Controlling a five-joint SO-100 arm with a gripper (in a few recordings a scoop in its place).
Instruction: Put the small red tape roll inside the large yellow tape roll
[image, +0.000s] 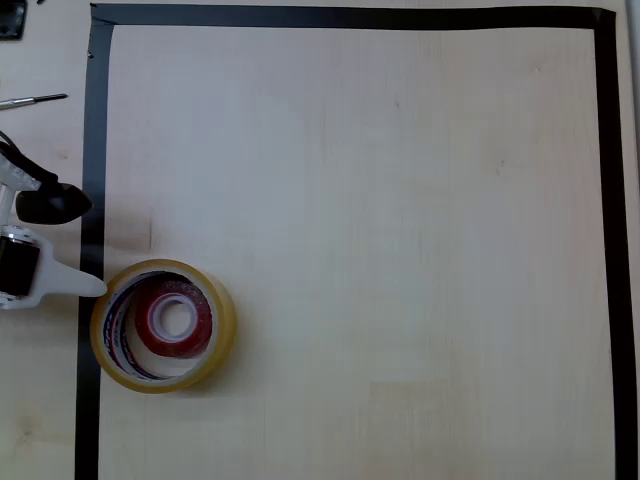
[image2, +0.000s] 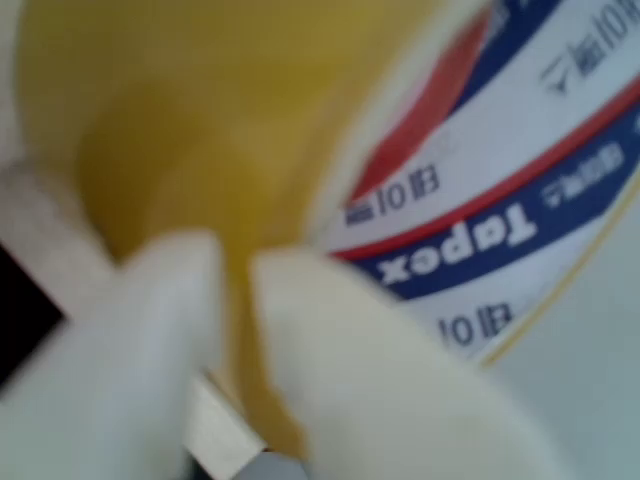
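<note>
We see a glossy translucent red roll inside a shiny yellow roll, a matt pale wood table, and a white plastic gripper.

Overhead looks straight down; wrist close on yellow roll.
</note>
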